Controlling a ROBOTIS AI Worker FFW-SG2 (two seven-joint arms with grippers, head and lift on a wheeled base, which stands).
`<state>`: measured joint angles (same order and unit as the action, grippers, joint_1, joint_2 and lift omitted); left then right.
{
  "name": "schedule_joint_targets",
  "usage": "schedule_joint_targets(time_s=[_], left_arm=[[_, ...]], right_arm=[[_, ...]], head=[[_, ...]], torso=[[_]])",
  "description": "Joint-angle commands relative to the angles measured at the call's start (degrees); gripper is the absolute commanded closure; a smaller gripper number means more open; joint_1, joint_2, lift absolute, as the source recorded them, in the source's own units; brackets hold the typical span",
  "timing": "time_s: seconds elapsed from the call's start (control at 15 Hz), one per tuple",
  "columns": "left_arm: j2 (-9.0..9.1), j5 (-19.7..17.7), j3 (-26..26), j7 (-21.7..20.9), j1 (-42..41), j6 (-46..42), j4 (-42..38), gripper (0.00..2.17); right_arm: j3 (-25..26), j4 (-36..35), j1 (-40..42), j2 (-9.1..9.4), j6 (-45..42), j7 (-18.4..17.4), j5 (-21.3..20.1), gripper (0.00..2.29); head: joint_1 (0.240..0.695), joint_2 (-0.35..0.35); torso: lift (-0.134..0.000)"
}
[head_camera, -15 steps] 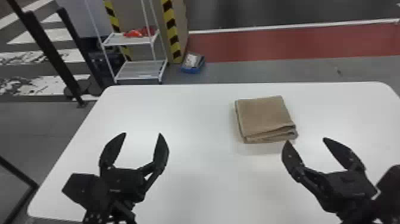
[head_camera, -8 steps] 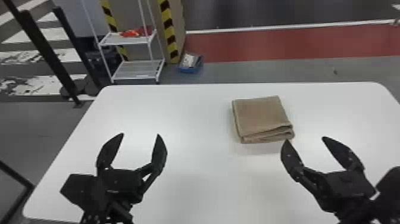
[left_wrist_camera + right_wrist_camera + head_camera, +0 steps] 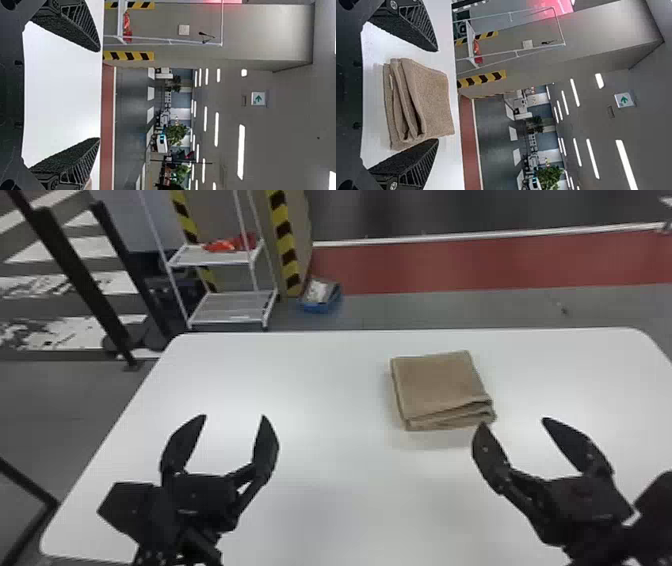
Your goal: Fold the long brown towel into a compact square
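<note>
The brown towel (image 3: 432,382) lies on the white bench (image 3: 325,390), in its far half and right of the middle, already folded into a thick, squarish block. Its top is mostly smooth, while several layers show along the side facing the robot, with a narrow dark gap between them toward the right end. The folded edges there are slightly uneven, and one corner sticks out a little past the layer above it. The left gripper (image 3: 233,417) is over the left part of the bench, well apart from the towel, with its two fingers spread wide and nothing between them. The right gripper (image 3: 514,422) is over the right part, its fingers also wide apart and holding nothing; in the head view its inner fingertip appears just beside the towel's near right corner, though whether the two touch I cannot tell. From the right wrist, the towel shows in the opening between the spread fingers, with its layered side toward the gripper. Beyond the bench's far edge, toward the left, stands a white rack (image 3: 232,321) with a red item (image 3: 230,244) on its upper shelf. A blue box (image 3: 320,308) sits on the floor near the rack, beside a yellow-and-black striped post (image 3: 286,240).
</note>
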<state>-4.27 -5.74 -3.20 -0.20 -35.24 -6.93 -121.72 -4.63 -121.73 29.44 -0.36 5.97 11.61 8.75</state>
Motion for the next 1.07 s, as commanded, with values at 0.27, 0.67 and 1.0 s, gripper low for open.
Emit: schedule_joint_targets(time_s=[0.27,0.67,1.0], left_arm=[[-0.04,0.2,-0.05,-0.06,0.17,0.22,-0.18,0.09],[-0.04,0.56,0.21,0.2,0.53,0.74,-0.18,0.09],[-0.04,0.56,0.3,0.11,0.7,1.09,-0.09,0.09]], right_arm=[[0.06,-0.17,0.0,-0.08,-0.38,-0.1,-0.23,0.07],[0.15,-0.17,-0.09,-0.26,-0.38,-0.1,0.21,0.07],[0.15,-0.26,-0.09,-0.52,-0.38,-0.27,0.21,0.07]], head=[[0.695,0.161],[0.695,0.161],[0.695,0.155]], torso=[[-0.119],[-0.119],[-0.119]])
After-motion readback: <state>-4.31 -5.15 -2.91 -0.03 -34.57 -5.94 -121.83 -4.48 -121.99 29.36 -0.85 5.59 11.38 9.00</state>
